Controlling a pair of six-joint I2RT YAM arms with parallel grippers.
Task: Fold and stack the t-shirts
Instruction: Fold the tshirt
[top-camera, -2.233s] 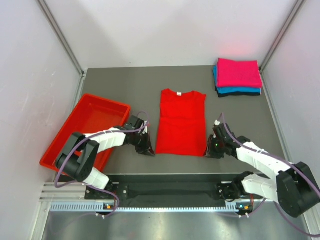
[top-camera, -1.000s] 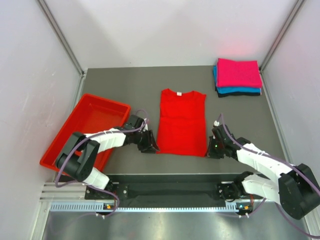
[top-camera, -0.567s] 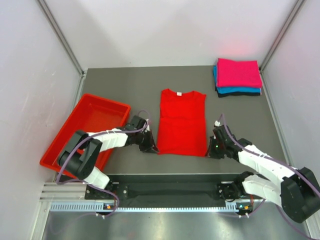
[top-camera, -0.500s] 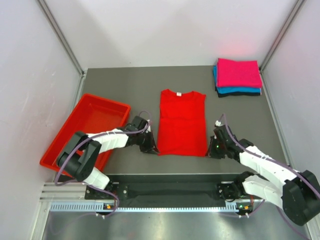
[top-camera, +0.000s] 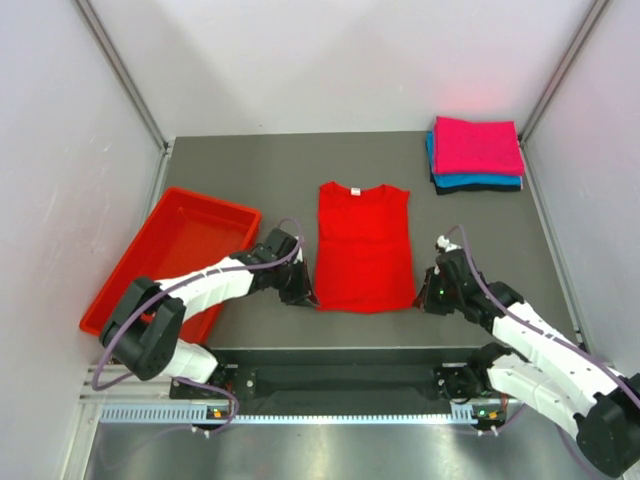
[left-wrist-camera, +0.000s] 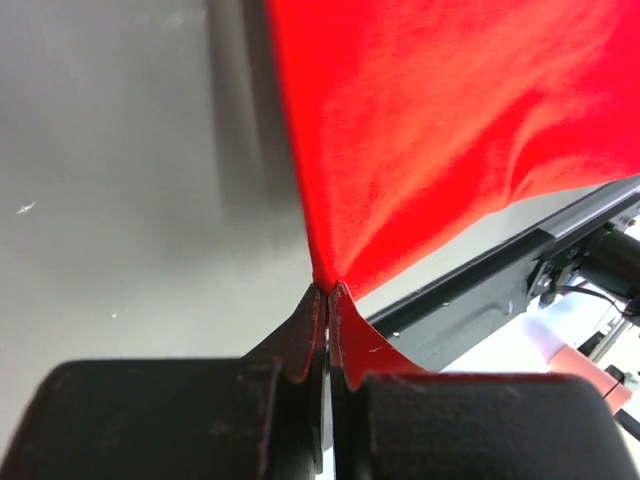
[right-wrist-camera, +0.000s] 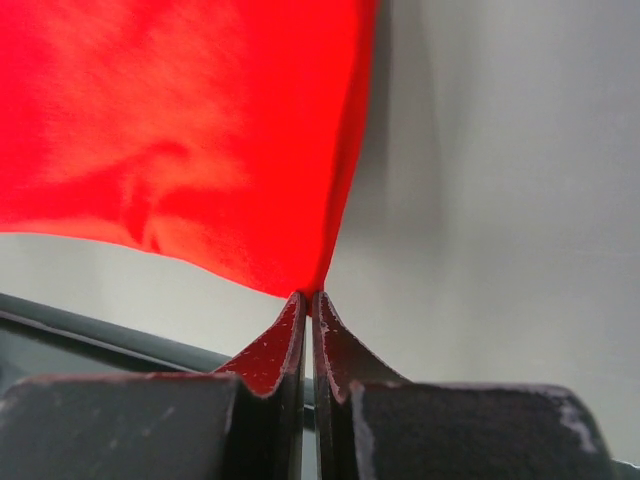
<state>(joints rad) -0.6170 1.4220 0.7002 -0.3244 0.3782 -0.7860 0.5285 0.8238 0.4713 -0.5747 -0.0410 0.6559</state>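
Note:
A bright red t-shirt (top-camera: 364, 246) lies flat mid-table, sleeves folded in, collar at the far end. My left gripper (top-camera: 305, 296) is shut on its near left hem corner, and the red cloth (left-wrist-camera: 430, 120) rises from the closed jaws in the left wrist view. My right gripper (top-camera: 421, 300) is shut on the near right hem corner, where the red cloth (right-wrist-camera: 190, 130) is lifted off the table. At the far right corner sits a folded stack: magenta-pink t-shirt (top-camera: 478, 145) on top, teal-blue t-shirt (top-camera: 478, 181) under it, black t-shirt (top-camera: 480, 189) at the bottom.
A rigid red plastic tray (top-camera: 131, 272) stands at the left edge, beside the left arm. The table's near edge (top-camera: 360, 350) and the black rail run just on the near side of both grippers. Grey walls close in the table at the back and both sides.
The left gripper closed on the near left hem corner. Both grippers have raised the near hem slightly, and the red t-shirt has stayed in about the same place.

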